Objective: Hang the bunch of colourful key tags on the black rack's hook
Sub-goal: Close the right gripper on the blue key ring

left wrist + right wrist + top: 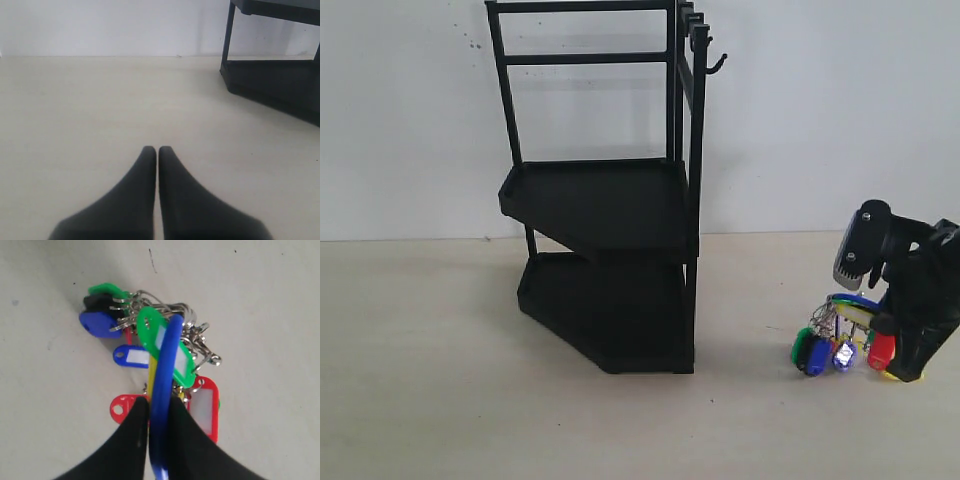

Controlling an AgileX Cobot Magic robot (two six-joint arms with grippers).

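The colourful key tag bunch (835, 340) hangs low at the right of the table, its tags touching or just above the surface. My right gripper (159, 401) is shut on the bunch's blue-sleeved ring (165, 380), with green, blue, red and yellow tags spread beyond the fingers. In the exterior view the right gripper (880, 320) sits right of the black rack (610, 230). The hook (717, 63) sticks out from the rack's upper right post, far above the bunch. My left gripper (157, 150) is shut on nothing over bare table; the exterior view does not show it.
A white wall stands behind the table. The rack's lower tray (280, 87) lies ahead and to one side of the left gripper. Bare table lies between the rack and the bunch.
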